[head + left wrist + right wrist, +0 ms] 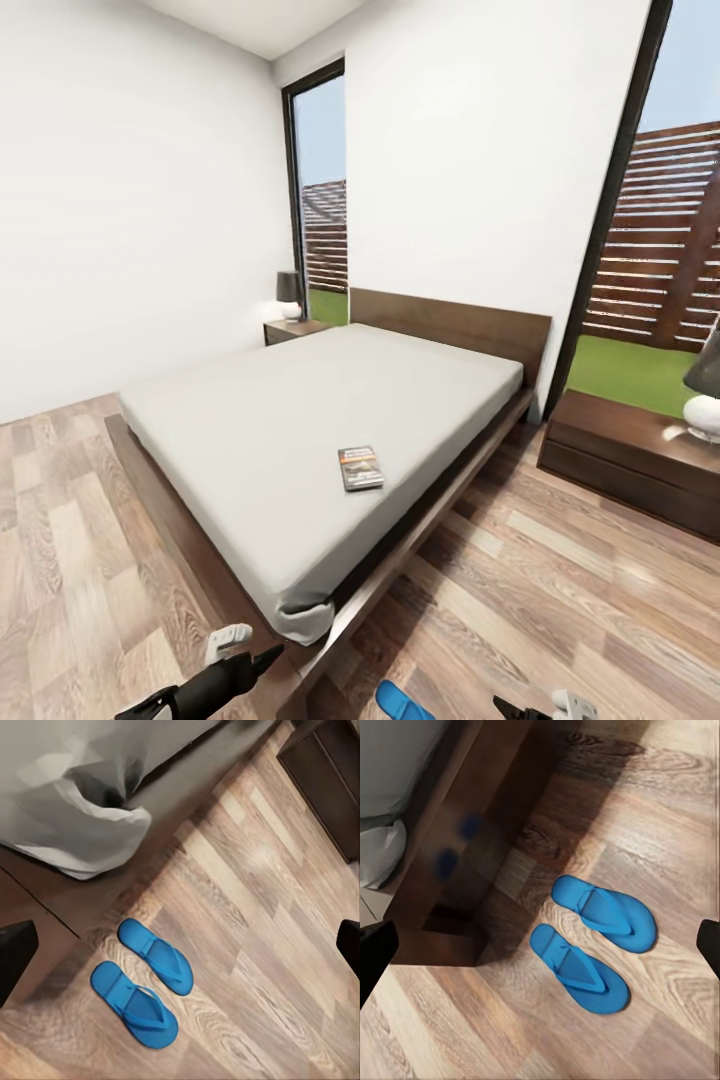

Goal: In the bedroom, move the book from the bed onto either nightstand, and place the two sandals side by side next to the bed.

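The book (360, 468), dark with an orange band, lies flat on the light-grey mattress of the bed (300, 420), near its right side. Two blue sandals (155, 956) (135, 1003) lie side by side on the wood floor just off the bed's foot corner; the right wrist view shows them too (604, 911) (579, 969). One sandal's tip (400, 703) peeks in at the bottom of the head view. My left gripper (181, 949) hangs open above the sandals. My right gripper (541, 949) is open above them as well, holding nothing.
One nightstand (295, 329) with a lamp stands left of the headboard. A second nightstand (630, 450) with a white lamp (705, 400) stands right of the bed. The bed frame corner (457, 870) is close to the sandals. Plank floor runs along both sides.
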Controlling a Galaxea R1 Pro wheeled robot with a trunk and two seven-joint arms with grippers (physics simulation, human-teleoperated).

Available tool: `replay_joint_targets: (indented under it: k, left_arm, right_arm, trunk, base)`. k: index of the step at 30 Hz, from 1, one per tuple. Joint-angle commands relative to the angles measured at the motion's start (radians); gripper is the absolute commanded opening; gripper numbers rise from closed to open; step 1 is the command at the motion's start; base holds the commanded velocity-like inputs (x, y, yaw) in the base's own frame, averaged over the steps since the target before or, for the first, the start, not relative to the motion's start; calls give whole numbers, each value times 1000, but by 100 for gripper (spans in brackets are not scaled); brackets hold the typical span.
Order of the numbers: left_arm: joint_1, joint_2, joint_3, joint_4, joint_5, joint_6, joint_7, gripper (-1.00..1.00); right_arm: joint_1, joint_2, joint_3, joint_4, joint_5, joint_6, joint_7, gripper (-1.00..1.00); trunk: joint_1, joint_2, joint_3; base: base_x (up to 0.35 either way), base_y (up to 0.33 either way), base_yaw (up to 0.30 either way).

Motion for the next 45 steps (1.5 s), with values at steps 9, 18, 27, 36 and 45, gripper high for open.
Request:
replay_joint_targets:
  k: [9, 18, 27, 36, 45]
  left_arm:
    - [0, -43, -69, 20, -75, -114, 351, 100]
    - [80, -58, -92, 88, -212, -176, 435, 100]
    - [90, -59, -93, 89, -223, -178, 436, 100]
    - [90, -75, -92, 89, -221, -179, 437, 100]
    - [90, -85, -92, 89, -221, -179, 437, 100]
  right_arm:
    - [-1, 0, -3, 5, 2, -3, 3, 100]
    - [-1, 0, -6, 35, -10, -3, 2, 100]
    - [-1, -11, -8, 119, -11, -3, 6, 100]
    - [-1, -10, -7, 121, -6, -3, 5, 100]
    - [-1, -3, -7, 122, -4, -3, 2, 100]
  trunk:
    - [0, 0, 3]
    - [0, 0, 5]
    - [0, 0, 5]
    - [0, 0, 5]
    - [0, 0, 5]
  base:
    - [0, 0, -267]
    - [0, 0, -260]
    - [0, 0, -251]
    - [0, 0, -281]
    - [0, 0, -291]
